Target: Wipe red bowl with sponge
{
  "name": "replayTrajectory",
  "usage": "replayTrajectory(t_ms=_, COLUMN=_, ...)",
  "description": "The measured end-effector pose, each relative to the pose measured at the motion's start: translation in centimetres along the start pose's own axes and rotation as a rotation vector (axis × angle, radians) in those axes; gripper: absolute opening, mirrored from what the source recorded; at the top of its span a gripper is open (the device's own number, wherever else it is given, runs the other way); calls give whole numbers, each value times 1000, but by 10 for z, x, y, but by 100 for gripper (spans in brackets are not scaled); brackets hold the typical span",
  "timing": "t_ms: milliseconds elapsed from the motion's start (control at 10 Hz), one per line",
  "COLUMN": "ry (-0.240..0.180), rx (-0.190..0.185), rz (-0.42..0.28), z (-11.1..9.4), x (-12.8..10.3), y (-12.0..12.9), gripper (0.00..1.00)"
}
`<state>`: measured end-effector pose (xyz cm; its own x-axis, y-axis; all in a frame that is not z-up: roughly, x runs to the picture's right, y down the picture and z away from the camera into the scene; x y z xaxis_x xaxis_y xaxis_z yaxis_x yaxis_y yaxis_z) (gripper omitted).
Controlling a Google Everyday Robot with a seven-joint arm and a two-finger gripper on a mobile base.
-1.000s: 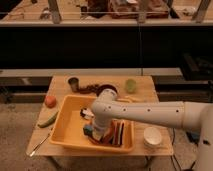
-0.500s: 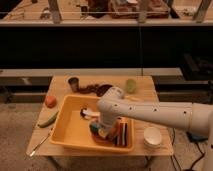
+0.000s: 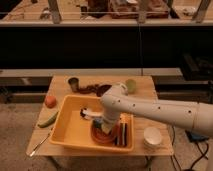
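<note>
The red bowl (image 3: 100, 136) lies inside the yellow tub (image 3: 70, 131), toward its front right, partly covered by my arm. My gripper (image 3: 102, 125) points down into the tub, right over the bowl. It is shut on the sponge (image 3: 105, 129), which shows as a small blue-green and yellow patch at the gripper's tip, against the bowl's inside. The white arm comes in from the right, across the tub's right rim.
A dark striped oblong object (image 3: 122, 134) sits in the tub beside the bowl. The wooden table (image 3: 150, 150) also holds a maroon bowl (image 3: 103, 90), a metal cup (image 3: 74, 83), a green cup (image 3: 131, 85), an orange fruit (image 3: 50, 101), a green vegetable (image 3: 47, 119), a spoon (image 3: 39, 144) and a white bowl (image 3: 151, 136).
My gripper has shifted slightly to the right over the red bowl while staying low in the tub. The dark striped object has also shifted slightly to the right; the other objects have not moved.
</note>
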<state>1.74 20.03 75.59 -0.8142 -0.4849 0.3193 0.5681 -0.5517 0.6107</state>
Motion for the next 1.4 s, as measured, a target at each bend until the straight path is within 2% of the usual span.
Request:
replayTrajectory(t_ms=700, ry=-13, rx=-1, rz=41, z=1, x=-6, y=13, gripper=0)
replayTrajectory(t_ms=1400, ry=-58, rx=32, rz=74, z=14, x=-16, y=-8, gripper=0)
